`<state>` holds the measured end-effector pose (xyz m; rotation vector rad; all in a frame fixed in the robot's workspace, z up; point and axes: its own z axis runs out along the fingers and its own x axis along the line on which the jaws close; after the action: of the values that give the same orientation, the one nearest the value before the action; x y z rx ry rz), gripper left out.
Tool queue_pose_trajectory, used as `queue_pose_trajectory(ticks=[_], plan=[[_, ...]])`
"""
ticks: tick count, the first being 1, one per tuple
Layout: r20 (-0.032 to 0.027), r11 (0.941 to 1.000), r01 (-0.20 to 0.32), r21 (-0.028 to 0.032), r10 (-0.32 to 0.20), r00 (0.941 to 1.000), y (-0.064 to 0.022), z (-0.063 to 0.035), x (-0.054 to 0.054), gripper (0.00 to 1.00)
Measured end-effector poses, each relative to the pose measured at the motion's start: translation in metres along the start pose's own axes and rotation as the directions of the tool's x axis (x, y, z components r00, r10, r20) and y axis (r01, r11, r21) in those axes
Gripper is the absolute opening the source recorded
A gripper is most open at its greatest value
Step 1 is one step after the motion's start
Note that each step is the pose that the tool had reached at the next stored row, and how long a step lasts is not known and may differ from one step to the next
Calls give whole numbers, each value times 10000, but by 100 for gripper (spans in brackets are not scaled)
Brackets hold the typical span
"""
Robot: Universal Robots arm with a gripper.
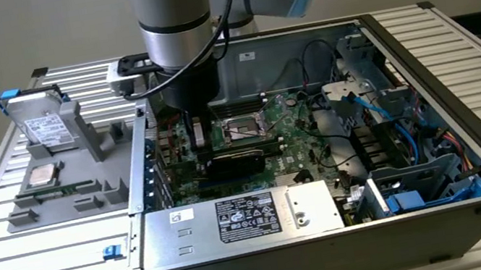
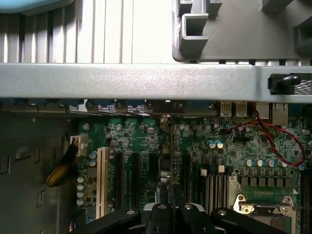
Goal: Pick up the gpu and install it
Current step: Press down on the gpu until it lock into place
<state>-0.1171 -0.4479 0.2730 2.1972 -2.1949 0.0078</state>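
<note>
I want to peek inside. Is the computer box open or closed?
Open. The computer case has no side panel on, so the green motherboard, cables and power supply all show from above.

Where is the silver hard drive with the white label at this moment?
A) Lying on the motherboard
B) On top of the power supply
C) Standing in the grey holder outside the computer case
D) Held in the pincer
C: the hard drive stands upright in the grey holder, at the exterior view's left of the open computer case.
</note>
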Motion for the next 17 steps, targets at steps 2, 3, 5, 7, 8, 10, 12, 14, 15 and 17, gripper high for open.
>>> queue_pose_trajectory(ticks=[2,3,5,7,8,10,12,14,15,17], plan=[[3,10000,-10,-1,10,10000,5,3,0,12],[4,10000,-14,-1,14,10000,5,4,0,12],[11,10000,-25,0,25,10000,5,12,-1,12],[10,10000,-38,-2,38,10000,7,16,0,12],[11,10000,-46,-1,46,10000,6,21,-1,12],[8,10000,-64,-4,64,10000,8,30,-1,12],[8,10000,-81,-5,81,10000,10,34,0,12],[13,10000,-99,-5,99,10000,10,40,-1,12],[14,9999,-109,-4,109,9999,10,42,-1,12],[13,9999,-133,-6,133,9999,10,46,-1,12]])
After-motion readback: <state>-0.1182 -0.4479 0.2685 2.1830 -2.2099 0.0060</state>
